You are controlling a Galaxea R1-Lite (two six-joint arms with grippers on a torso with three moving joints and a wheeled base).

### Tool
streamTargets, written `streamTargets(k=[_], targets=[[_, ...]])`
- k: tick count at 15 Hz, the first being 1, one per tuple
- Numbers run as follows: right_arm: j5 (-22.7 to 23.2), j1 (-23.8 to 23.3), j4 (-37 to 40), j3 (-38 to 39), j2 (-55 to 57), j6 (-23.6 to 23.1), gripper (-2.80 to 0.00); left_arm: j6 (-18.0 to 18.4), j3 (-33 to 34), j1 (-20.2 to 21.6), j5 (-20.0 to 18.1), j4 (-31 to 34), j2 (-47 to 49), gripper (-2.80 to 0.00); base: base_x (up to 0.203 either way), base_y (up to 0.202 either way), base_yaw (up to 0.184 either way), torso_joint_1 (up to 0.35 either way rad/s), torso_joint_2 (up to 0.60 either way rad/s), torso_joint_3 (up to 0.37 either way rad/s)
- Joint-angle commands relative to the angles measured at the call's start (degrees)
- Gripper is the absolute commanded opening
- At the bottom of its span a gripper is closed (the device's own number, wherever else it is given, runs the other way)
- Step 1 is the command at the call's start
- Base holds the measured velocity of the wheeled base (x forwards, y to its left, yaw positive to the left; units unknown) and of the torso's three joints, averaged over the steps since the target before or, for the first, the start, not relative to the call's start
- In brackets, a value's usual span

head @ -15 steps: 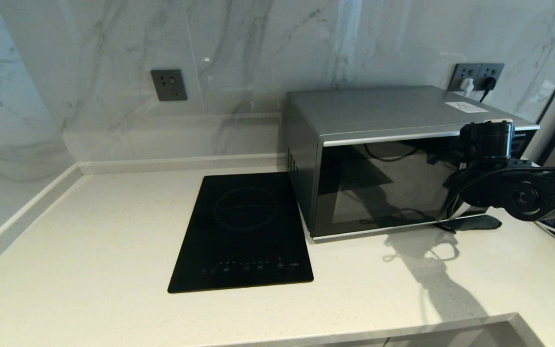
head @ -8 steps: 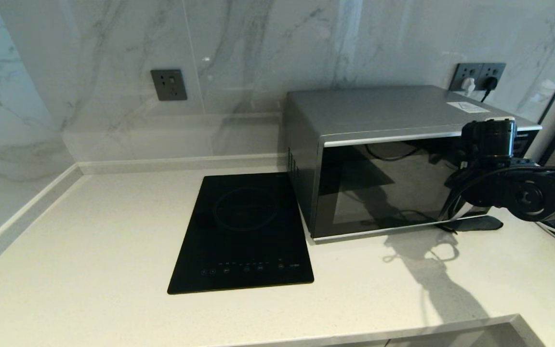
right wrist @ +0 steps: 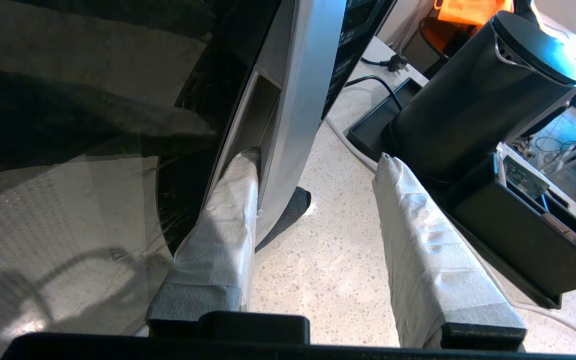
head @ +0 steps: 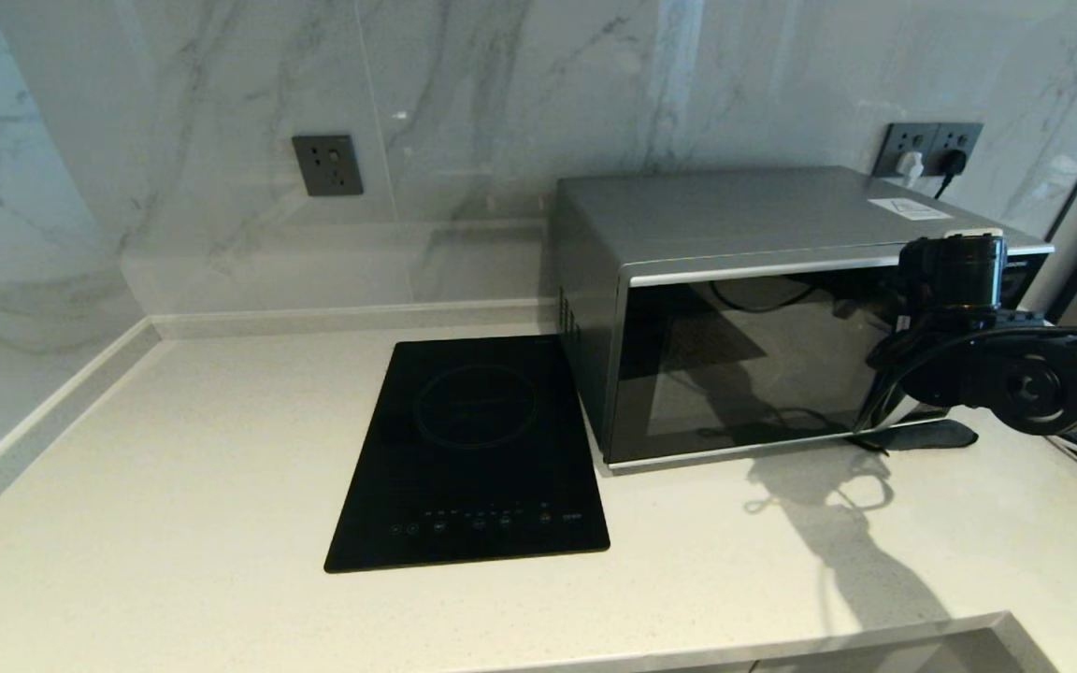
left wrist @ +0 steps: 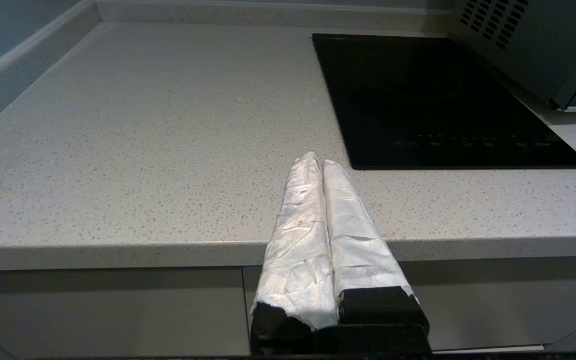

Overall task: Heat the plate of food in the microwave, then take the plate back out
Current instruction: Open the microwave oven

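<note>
Now right end effector astride microwave handle

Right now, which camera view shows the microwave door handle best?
The right wrist view: the silver handle fills it, one finger tucked behind. The head view hides it behind the right arm. The left wrist view shows only the microwave's side.

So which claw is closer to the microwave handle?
The right claw: one finger is tucked behind the handle, the other outside it. The left claw hangs off the counter's front edge, well away from the microwave.
</note>
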Motion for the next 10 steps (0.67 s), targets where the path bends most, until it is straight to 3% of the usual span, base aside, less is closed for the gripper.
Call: streamTargets(k=[1, 10], targets=[[-0.49, 0.06, 0.02, 1.06, -0.55, 0.08, -2.8, -0.05, 0.0, 0.01, 0.03, -0.02, 0.09, -2.8, 0.0, 0.0, 0.0, 0.0, 0.0, 0.0], [-0.22, 1.89, 0.02, 4.57, -3.28, 0.77, -2.8, -0.06, 0.0, 0.01, 0.03, -0.02, 0.09, -2.8, 0.0, 0.0, 0.0, 0.0, 0.0, 0.0]])
